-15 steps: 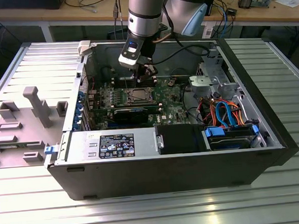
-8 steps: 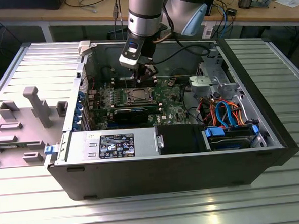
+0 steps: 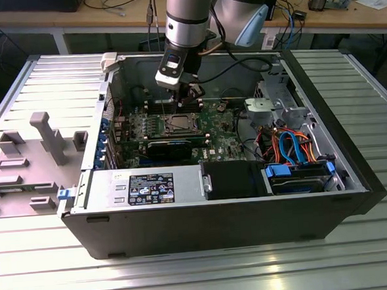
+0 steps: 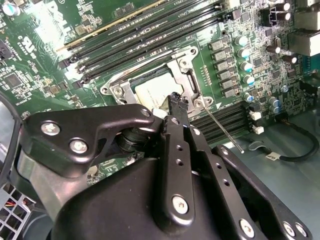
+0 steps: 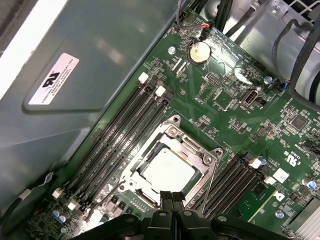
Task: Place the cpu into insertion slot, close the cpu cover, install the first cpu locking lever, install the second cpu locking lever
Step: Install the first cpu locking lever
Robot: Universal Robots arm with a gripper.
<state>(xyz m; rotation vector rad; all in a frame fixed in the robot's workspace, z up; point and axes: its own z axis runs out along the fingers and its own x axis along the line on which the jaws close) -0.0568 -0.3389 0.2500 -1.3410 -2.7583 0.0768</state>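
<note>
The cpu [image 5: 167, 167], a silvery square chip, lies in the insertion slot [image 3: 181, 124] on the green board. The cpu cover [image 5: 172, 132], a silvery metal frame, lies down flat around it; both also show in the second wrist view, the cpu [image 4: 150, 90] and the cpu cover [image 4: 182, 62]. A thin metal locking lever [image 4: 225, 130] sticks out from the socket's side over the neighbouring memory slots, also seen as the lever [image 5: 210, 182] in the first wrist view. My gripper [image 5: 172, 196] is shut, its black fingertips [image 4: 176, 100] pressed together right at the socket's edge, next to the lever's root. In the exterior view my gripper [image 3: 184, 96] hangs just above the socket.
The open computer case [image 3: 83, 171] lies on a ribbed metal table. Long black memory slots [image 5: 125, 130] flank the socket. A power supply [image 3: 150, 187] sits at the front, with drive bays and coloured cables [image 3: 292, 149] at the exterior view's right. Grey fixtures [image 3: 48, 137] stand at its left.
</note>
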